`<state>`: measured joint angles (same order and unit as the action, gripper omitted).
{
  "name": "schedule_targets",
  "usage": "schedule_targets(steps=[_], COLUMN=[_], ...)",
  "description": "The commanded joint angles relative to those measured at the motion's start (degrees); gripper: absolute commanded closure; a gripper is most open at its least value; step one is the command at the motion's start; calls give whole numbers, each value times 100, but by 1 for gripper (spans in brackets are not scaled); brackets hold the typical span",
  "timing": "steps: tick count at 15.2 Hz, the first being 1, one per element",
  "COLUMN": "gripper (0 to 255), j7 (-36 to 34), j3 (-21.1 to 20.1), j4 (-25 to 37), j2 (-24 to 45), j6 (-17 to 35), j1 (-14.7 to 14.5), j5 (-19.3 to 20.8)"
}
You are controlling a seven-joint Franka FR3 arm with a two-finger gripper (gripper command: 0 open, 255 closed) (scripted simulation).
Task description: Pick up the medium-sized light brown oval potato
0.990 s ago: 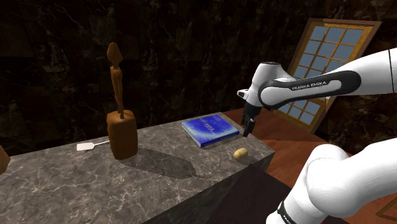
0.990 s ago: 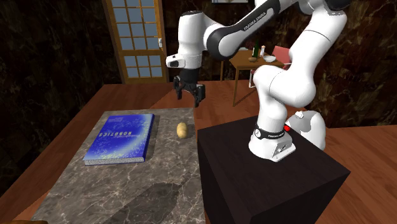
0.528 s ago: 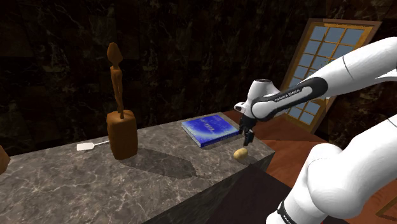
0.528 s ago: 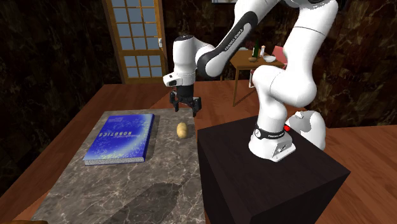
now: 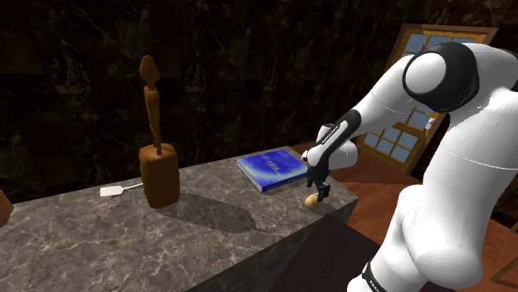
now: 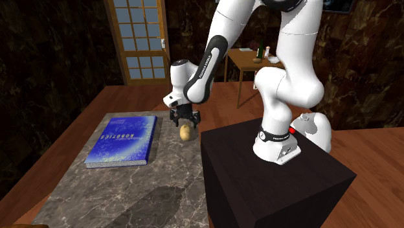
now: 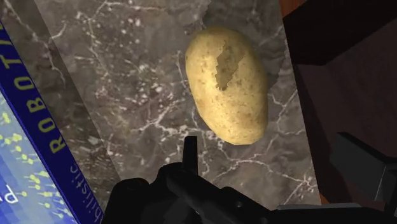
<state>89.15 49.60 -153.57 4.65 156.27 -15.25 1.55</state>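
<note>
**Open gripper poised over the potato**

The light brown, speckled oval potato (image 6: 186, 133) lies flat on the dark grey veined marble countertop (image 6: 129, 188). It sits near the counter's edge, between the blue hardcover book with yellow lettering (image 6: 123, 139) and the black box stand (image 6: 259, 175), touching neither. Its long axis runs roughly parallel to the book's nearer long edge, and in the second exterior view one end points away toward the window. The all-black two-finger gripper (image 6: 185, 120) hangs just above the potato, pointing down. Its fingers stand apart and clasp nothing, and the gap between them runs across the potato's long axis.
</note>
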Motion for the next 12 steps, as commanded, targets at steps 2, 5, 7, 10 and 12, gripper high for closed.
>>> schedule_targets(steps=[2, 5, 7, 10, 12], gripper=[0, 0, 0, 0, 255], j7=[1361, 1692, 1893, 2118, 2115], j3=[-634, -1099, -1395, -1769, -1769], j4=[275, 332, 380, 450, 446], j2=[821, 1127, 1322, 1562, 1560], j6=[286, 498, 634, 807, 808], j1=[496, 856, 1086, 1388, 1386], j5=[-1298, -1776, -2063, -2383, -2381])
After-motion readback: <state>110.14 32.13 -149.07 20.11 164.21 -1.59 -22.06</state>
